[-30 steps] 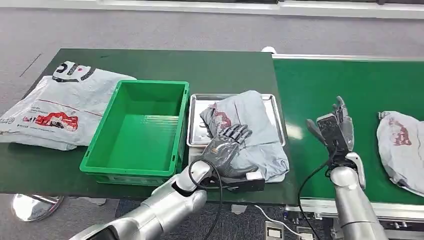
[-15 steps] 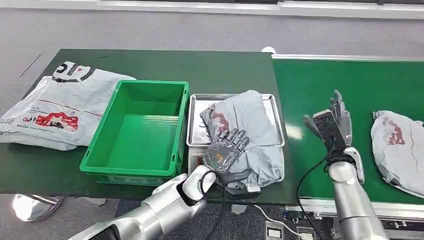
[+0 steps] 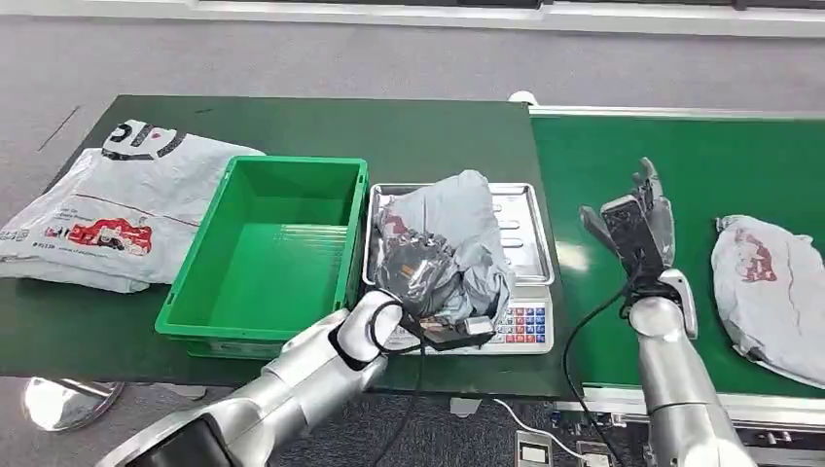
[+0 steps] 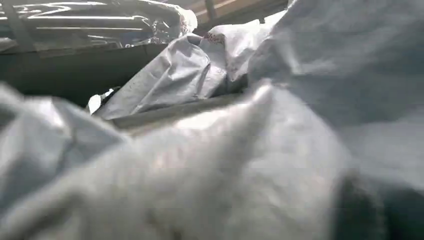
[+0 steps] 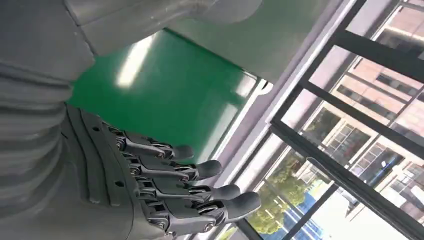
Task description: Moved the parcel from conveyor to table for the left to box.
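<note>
Parcel: a grey plastic mailer bag [image 3: 449,243], crumpled and bunched up, on the metal tray of the scale [image 3: 522,219], right of the green box; in the left wrist view its grey folds [image 4: 210,165] are pressed close and blurred.
Left hand: the left hand [image 3: 413,277] is wrapped in the near left side of the parcel and grips it; the bag's folds cover most of the fingers. Its silver arm comes up from the near edge of the table.
Scale: a weighing scale with a coloured keypad [image 3: 520,323] at its near edge, just right of the box, on the dark green table [image 3: 428,131].
Green box: an open green plastic crate [image 3: 275,255], left of the scale and touching or almost touching it.
Second bag: a larger white and grey mailer bag [image 3: 107,209] with red print lies flat on the far left of the table.
Right hand: the right hand [image 3: 637,229] is raised above the conveyor, fingers [image 5: 200,192] spread apart and holding nothing.
Conveyor: a bright green belt [image 3: 700,165] right of the table.
Other parcel: another grey mailer bag [image 3: 773,292] lies on the belt, right of the right hand and apart from it.
</note>
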### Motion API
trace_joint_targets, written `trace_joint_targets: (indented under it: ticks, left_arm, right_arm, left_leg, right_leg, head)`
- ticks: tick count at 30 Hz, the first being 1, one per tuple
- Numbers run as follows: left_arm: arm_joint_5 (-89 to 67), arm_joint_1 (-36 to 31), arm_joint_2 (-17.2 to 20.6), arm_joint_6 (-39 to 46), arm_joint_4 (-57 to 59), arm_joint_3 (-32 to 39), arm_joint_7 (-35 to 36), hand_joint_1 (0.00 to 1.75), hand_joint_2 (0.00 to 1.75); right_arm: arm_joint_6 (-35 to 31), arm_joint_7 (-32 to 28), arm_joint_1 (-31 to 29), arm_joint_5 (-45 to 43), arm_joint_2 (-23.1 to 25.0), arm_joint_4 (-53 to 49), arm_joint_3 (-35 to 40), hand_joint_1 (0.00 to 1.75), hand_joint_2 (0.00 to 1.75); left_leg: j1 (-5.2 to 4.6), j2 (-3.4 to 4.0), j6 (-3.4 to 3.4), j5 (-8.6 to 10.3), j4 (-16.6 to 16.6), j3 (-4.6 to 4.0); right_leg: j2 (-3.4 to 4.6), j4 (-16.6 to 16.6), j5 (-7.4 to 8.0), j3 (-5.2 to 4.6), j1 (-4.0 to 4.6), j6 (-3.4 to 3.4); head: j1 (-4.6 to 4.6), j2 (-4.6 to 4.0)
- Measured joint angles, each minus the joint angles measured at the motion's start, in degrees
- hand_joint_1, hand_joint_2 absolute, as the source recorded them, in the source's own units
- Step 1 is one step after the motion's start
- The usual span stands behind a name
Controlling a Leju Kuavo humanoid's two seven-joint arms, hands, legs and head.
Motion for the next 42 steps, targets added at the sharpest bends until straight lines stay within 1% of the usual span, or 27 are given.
trace_joint_targets:
  ticks: [8, 16, 20, 22, 25, 31, 37, 42]
  left_arm:
    - [-0.3, -1.3, 0.0, 1.8, -0.7, 4.4, -1.7, 1.75, 0.0]
    - [-0.2, -1.9, 0.0, 2.2, -1.2, 6.0, -2.4, 1.75, 0.0]
    - [4.7, -3.5, 0.1, 2.0, -3.0, 8.9, -7.0, 1.75, 0.0]
    - [8.9, -4.6, 0.3, 0.6, -5.1, 11.1, -10.0, 1.75, 0.0]
    - [14.1, -6.2, 0.9, -1.5, -8.8, 14.2, -12.4, 1.75, 0.0]
    - [17.8, -7.9, 1.8, -3.9, -14.8, 18.1, -13.3, 1.75, 0.0]
    - [17.4, -9.8, 2.3, -3.9, -17.8, 20.1, -11.8, 1.75, 0.0]
    - [15.5, -10.8, 3.5, -3.1, -19.1, 21.6, -10.0, 1.75, 0.0]
  right_arm:
    - [0.1, -0.4, -0.3, -0.1, 0.2, 0.3, 0.0, 0.0, 1.75]
    - [0.2, -0.4, -0.5, -0.2, 0.3, 0.3, 0.0, 0.0, 1.75]
    - [0.4, -0.7, -0.5, -1.2, 0.2, 0.3, 0.0, 0.0, 1.75]
    - [0.5, -1.0, -0.5, -1.7, 0.2, 0.3, 0.0, 0.0, 1.75]
    - [0.4, -1.1, -0.6, -2.1, 0.2, 0.5, 0.0, 0.0, 1.75]
    - [-0.3, -0.4, -0.2, -1.9, 0.2, 0.5, 0.0, 0.0, 1.75]
    - [-0.1, -1.3, 0.9, -3.3, -1.3, 0.4, -0.9, 0.0, 1.75]
    - [0.1, -1.9, 3.5, -4.5, -2.0, -0.7, -1.6, 0.0, 1.75]
  left_leg:
    - [0.0, -0.01, 0.0, -0.01, 0.0, -0.01]
    - [0.0, -0.01, 0.0, 0.0, 0.0, -0.01]
    - [0.0, -0.01, 0.0, 0.0, 0.0, -0.02]
    - [0.0, 0.0, 0.0, 0.0, 0.0, -0.02]
    - [0.0, 0.0, 0.0, 0.0, 0.0, -0.03]
    - [0.0, -0.01, 0.0, 0.0, 0.0, -0.02]
    - [-0.01, -0.02, 0.0, 0.0, 0.0, -0.04]
    - [-0.01, 0.01, 0.0, 0.0, 0.0, -0.04]
  right_leg:
    - [-0.01, 0.0, 0.0, -0.01, 0.0, 0.0]
    - [-0.01, 0.0, 0.0, -0.02, 0.0, 0.0]
    - [-0.01, 0.0, 0.0, -0.05, 0.0, 0.0]
    - [0.0, 0.0, 0.0, -0.05, 0.0, 0.0]
    - [0.01, 0.0, 0.01, -0.05, 0.0, 0.0]
    - [0.0, 0.0, 0.0, -0.07, 0.0, 0.0]
    - [-0.01, 0.0, 0.0, -0.07, -0.01, 0.0]
    - [0.03, 0.0, 0.01, -0.09, -0.01, 0.0]
  head:
    - [0.0, 0.0]
    - [0.0, 0.0]
    - [0.0, 0.0]
    - [0.0, 0.0]
    - [0.0, 0.0]
    - [0.0, 0.0]
    - [0.0, 0.0]
    - [0.0, 0.0]
